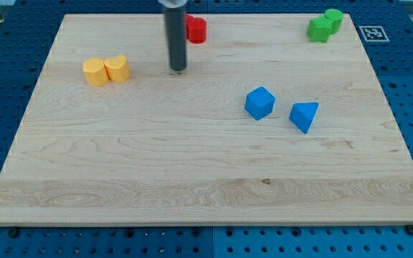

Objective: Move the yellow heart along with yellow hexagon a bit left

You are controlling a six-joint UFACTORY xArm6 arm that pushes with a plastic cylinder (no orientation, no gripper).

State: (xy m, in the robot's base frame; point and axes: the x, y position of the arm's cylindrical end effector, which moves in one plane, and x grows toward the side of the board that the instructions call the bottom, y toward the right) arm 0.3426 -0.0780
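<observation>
The yellow hexagon (95, 72) and the yellow heart (117, 68) sit side by side, touching, at the board's upper left, hexagon on the left. My tip (178, 69) rests on the board to the right of the heart, a clear gap apart from it. The dark rod rises straight up to the view's top.
A red block (196, 30) stands just up and right of the rod near the board's top edge. Two green blocks (325, 24) sit at the upper right corner. A blue cube (259, 102) and a blue wedge (303, 115) lie right of centre.
</observation>
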